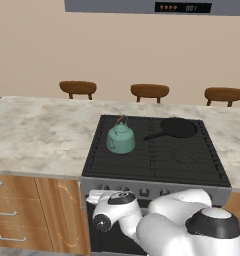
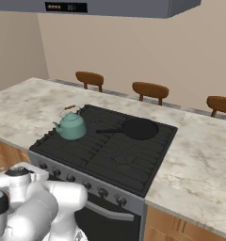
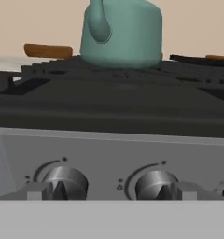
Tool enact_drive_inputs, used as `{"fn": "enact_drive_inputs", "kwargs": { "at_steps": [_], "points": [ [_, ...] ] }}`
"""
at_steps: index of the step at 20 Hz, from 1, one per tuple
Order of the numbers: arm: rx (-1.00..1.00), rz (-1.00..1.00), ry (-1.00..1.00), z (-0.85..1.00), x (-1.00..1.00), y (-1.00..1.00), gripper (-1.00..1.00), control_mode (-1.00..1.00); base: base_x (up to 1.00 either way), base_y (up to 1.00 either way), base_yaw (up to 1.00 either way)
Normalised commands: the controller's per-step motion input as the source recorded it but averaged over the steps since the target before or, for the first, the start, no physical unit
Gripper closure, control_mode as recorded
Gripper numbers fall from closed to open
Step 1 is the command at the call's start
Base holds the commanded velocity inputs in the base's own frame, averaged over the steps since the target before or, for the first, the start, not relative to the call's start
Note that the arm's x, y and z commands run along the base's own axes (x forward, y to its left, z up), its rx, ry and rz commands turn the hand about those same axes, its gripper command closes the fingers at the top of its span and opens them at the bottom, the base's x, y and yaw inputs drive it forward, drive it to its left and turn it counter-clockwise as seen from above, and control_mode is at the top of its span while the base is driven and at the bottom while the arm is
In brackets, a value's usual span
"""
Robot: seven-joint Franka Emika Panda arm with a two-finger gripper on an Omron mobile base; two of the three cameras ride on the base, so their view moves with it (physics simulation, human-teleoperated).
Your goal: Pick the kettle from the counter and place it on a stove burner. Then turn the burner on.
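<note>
The kettle (image 1: 121,139) sits on the stove burner (image 1: 119,150) at the range's left side, off the counter (image 1: 37,135). It looks rigid, smooth and light, best held by its thin arched handle. The gripper (image 3: 111,191) hangs with jaws wide apart before the front-edge knobs (image 3: 65,182), holding nothing.

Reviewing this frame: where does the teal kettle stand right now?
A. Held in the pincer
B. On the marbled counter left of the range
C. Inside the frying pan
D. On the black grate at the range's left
D: the kettle rests on the black grate at the left of the range, apart from the frying pan beside it.
</note>
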Motion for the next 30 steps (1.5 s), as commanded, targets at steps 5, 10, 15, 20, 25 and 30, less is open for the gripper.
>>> {"fn": "enact_drive_inputs", "kwargs": {
  "at_steps": [5, 10, 15, 20, 25, 30],
  "points": [
    [0.00, 0.00, -0.01, -0.30, 0.07, 0.27, -1.00, -1.00, 0.00, 0.00, 0.00],
    [0.00, 0.00, -0.02, -0.24, 0.10, 0.51, -1.00, -1.00, 0.00, 0.00, 0.00],
    [0.00, 0.00, 0.00, -0.01, 0.03, 0.05, -1.00, -1.00, 0.00, 0.00, 0.00],
    [0.00, 0.00, 0.00, 0.00, 0.07, 0.00, -1.00, -1.00, 0.00, 0.00, 0.00],
    [0.02, 0.00, 0.00, 0.00, 0.14, -0.17, -1.00, -1.00, 0.00, 0.00, 0.00],
    [0.00, 0.00, 0.00, 0.00, 0.17, -0.03, -1.00, -1.00, 0.00, 0.00, 0.00]
  ]
}}
